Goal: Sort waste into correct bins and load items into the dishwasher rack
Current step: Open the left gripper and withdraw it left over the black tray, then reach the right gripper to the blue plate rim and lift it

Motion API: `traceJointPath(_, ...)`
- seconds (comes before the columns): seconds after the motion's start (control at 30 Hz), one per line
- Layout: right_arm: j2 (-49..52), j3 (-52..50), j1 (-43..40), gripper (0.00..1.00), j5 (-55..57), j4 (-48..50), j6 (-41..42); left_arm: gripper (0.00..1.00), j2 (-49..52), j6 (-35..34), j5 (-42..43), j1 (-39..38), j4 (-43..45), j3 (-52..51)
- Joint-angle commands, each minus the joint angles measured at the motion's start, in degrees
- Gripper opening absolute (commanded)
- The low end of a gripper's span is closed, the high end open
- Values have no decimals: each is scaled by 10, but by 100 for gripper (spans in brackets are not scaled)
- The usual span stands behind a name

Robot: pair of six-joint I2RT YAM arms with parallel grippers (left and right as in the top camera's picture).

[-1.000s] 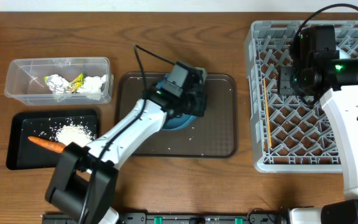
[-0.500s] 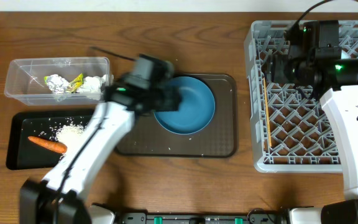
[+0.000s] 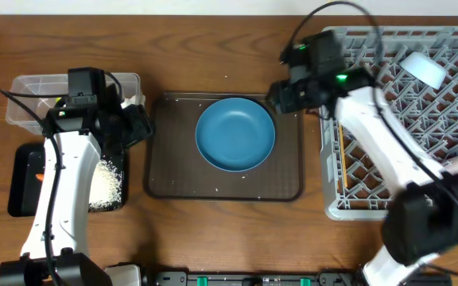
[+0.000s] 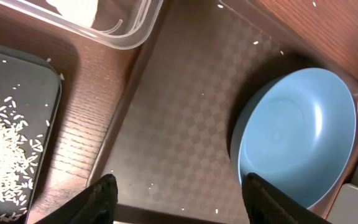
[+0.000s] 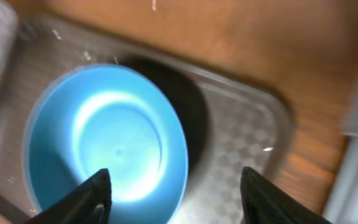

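On a dark wooden table (image 3: 213, 238), seen from above, we find a blue bowl (image 3: 235, 133) sitting upright in the middle of a brown serving tray (image 3: 285, 187). A few stray grains of rice are scattered around it.

The left gripper (image 4: 182, 202) hangs at the tray's left edge. Its fingers are spread wide with nothing between them, and the bowl lies off to one side in its wrist view. The right gripper (image 5: 176, 199) hovers by the tray's far right corner, close to the bowl's rim. Its fingers are likewise parted and empty, though its own view is blurred.

To the left, a clear tub (image 3: 26, 91) stands half hidden behind the left arm. In front of it, a black tray (image 3: 21, 199) holds a heap of rice (image 3: 106, 183) and a sliver of orange carrot (image 3: 37, 173).

To the right, the grey dishwasher rack (image 3: 332, 202) fills the table's end, with chopsticks (image 3: 343, 163) lying along its left side. A pale strip of the room runs beyond the table's far edge.
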Motion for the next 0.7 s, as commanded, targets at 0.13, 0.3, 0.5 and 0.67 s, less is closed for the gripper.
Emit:
traceJointPath(0.13,106,-3,26,54,11,11,54,65,5,8,-1,0,-2,4)
traceJointPath(0.3,158,-3,38,32,-20,7,54,65,5,8,-1,0,-3,4)
traceJointPath(0.5,158,5,32,1,-18,-3,54,65,5,8,-1,0,-4,3)
traceJointPath(0.67,102,65,-14,1,21,-36,53,65,5,8,-1,0,-3,3)
